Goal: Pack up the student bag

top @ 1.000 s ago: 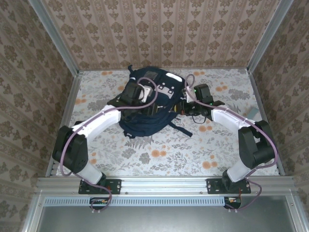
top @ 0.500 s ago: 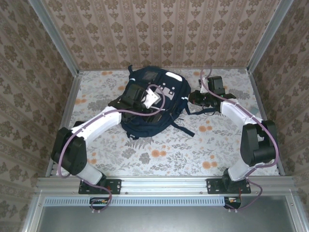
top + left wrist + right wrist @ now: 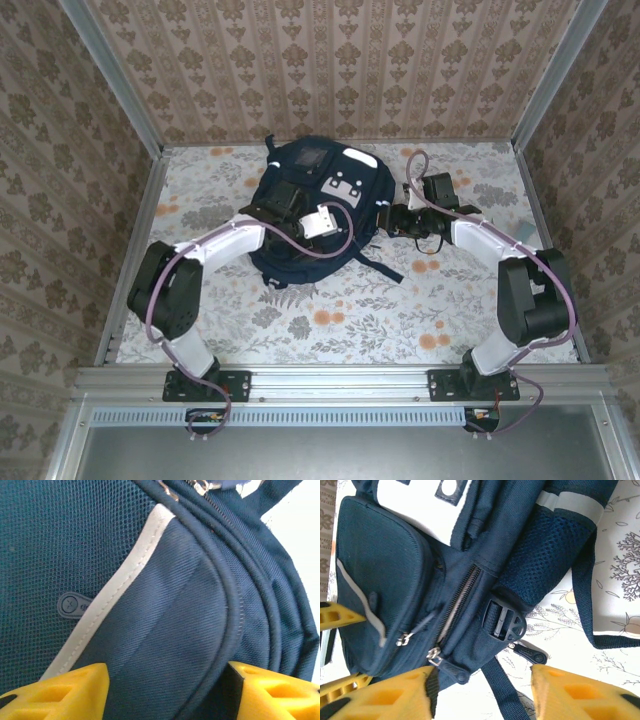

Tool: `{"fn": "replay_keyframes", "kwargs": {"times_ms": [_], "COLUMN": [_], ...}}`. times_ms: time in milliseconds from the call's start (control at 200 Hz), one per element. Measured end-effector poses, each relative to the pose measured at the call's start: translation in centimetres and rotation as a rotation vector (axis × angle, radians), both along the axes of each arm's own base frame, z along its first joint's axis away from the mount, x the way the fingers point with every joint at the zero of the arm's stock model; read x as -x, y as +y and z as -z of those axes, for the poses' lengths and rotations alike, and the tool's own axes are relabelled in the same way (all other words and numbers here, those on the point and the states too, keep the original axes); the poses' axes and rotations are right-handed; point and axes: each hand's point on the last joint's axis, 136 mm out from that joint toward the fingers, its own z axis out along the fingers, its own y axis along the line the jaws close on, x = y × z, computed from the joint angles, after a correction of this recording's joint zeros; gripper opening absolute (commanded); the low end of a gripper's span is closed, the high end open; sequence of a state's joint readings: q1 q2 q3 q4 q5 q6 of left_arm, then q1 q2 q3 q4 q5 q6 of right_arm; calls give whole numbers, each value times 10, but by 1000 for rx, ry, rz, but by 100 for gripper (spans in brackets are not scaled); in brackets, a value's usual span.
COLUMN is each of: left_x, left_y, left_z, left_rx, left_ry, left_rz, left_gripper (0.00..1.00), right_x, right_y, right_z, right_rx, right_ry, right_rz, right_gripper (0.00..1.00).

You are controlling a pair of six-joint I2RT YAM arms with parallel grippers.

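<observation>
The student bag [image 3: 335, 190] is a navy backpack lying at the table's far middle, white patches up. My left gripper [image 3: 297, 205] rests on top of it. In the left wrist view that left gripper [image 3: 167, 690] is open, and the bag's blue fabric [image 3: 175, 620] with a white stripe [image 3: 115, 587] bulges between its yellow fingers [image 3: 65, 690]. My right gripper [image 3: 397, 218] is at the bag's right side. It is the open right gripper [image 3: 482, 695] in its own view, straddling a dark strap [image 3: 502, 685], with a zipper pull [image 3: 445, 666] by its left finger.
A black buckle [image 3: 504, 622] and a loose zipper pull [image 3: 530, 652] sit at the bag's edge, over the floral tablecloth [image 3: 350, 300]. A strap [image 3: 375, 262] trails toward the near side. Papered walls and metal rails enclose the table [image 3: 480, 170].
The right gripper swung out to the right, away from the bag, then came partway back. The left arm's elbow drew in, and the bag's right edge spread slightly to the right.
</observation>
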State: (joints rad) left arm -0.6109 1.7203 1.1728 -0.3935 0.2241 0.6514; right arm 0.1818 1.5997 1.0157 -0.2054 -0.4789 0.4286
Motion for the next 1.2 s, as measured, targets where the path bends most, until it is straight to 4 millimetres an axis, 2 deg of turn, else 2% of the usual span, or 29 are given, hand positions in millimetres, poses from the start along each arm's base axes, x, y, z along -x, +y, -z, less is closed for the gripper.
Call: {"fn": "replay_keyframes", "kwargs": {"times_ms": [60, 215, 340, 455, 595, 715, 795, 1030, 1115, 1200], "left_x": [-2, -2, -5, -7, -5, -4, -1, 3, 3, 3], "left_y": [1, -3, -12, -22, -28, -28, -28, -29, -29, -29], "left_z": [6, 6, 0, -12, -36, -53, -60, -66, -66, -67], "left_rx": [-16, -21, 0, 32, 74, 103, 117, 132, 133, 134], "left_ry": [0, -19, -64, -107, -157, -188, -194, -190, -190, -192], "left_rz": [18, 62, 92, 112, 124, 127, 130, 141, 141, 141], "left_gripper": [51, 21, 10, 6, 5, 4, 4, 4, 4, 4], "right_x": [2, 8, 8, 10, 16, 17, 16, 12, 8, 8], "right_y": [1, 0, -1, 4, 18, 29, 36, 49, 51, 53], "right_z": [-2, -4, -4, -3, -2, -6, -9, -7, -3, 3], "right_rx": [0, 5, 26, 57, 105, 137, 136, 138, 144, 141], "right_ry": [-5, -16, -26, -45, -83, -136, -167, -215, -218, -208], "right_rz": [-3, -5, -4, -35, -115, -208, -269, -402, -427, -450], "right_gripper": [65, 70, 69, 67, 64, 54, 51, 43, 38, 37]}}
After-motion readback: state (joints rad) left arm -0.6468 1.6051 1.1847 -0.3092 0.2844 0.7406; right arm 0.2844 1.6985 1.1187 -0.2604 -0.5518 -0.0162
